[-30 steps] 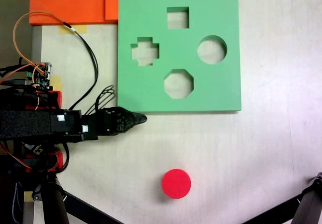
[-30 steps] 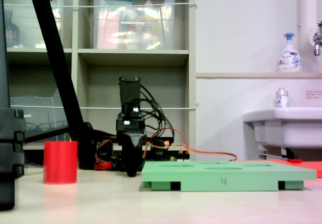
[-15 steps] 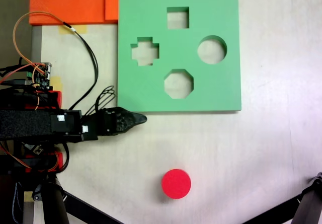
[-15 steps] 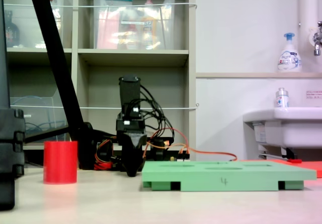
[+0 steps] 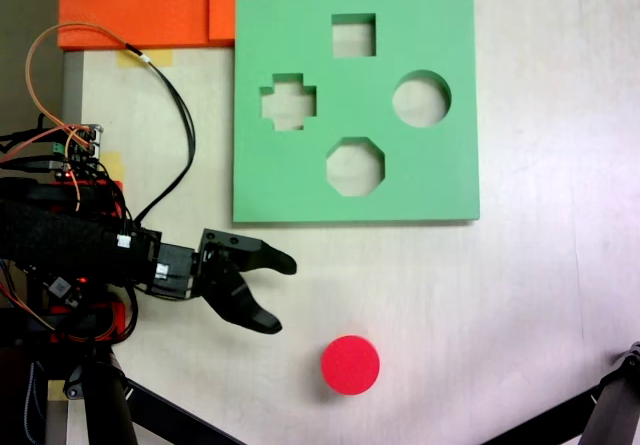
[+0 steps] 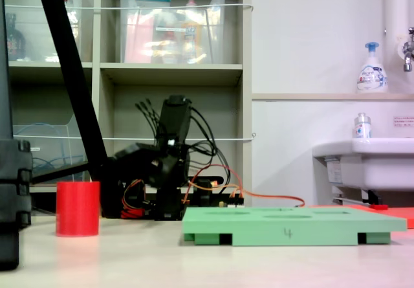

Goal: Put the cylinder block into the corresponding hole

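Note:
The red cylinder block [image 5: 350,365] stands upright on the pale table, below the green foam board [image 5: 300,180]; from the side it [image 6: 77,208] sits left of the board [image 6: 291,226]. The round hole [image 5: 421,99] lies at the board's right, with a square cutout above it and an octagonal one to its lower left. My black gripper [image 5: 282,293] is open, its two fingers spread, and it points right toward the block from the left, a short gap away. Nothing is between the fingers. In a fixed view the gripper [image 6: 139,162] is dark against the table.
Orange foam sheets [image 5: 150,5] lie at the top left, touching the board. Loose wires [image 5: 180,115] loop beside the arm's base [image 5: 60,255]. Black tripod legs [image 5: 610,405] enter at the bottom corners. Shelves and a sink [image 6: 362,162] stand behind the table.
The arm has swung down in the top view, away from the board's edge toward the block, and the gripper has turned. The block and board have not moved.

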You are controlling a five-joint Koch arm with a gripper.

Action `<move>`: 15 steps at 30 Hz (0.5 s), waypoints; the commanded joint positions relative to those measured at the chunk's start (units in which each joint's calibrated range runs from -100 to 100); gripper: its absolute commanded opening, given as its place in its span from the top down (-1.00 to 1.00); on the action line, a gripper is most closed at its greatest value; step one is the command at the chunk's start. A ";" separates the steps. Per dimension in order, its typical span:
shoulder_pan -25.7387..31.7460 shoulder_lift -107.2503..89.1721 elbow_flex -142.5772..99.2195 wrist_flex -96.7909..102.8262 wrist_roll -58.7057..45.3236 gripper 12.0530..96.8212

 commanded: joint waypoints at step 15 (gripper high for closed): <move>-3.71 3.92 -1.47 18.61 13.24 -0.24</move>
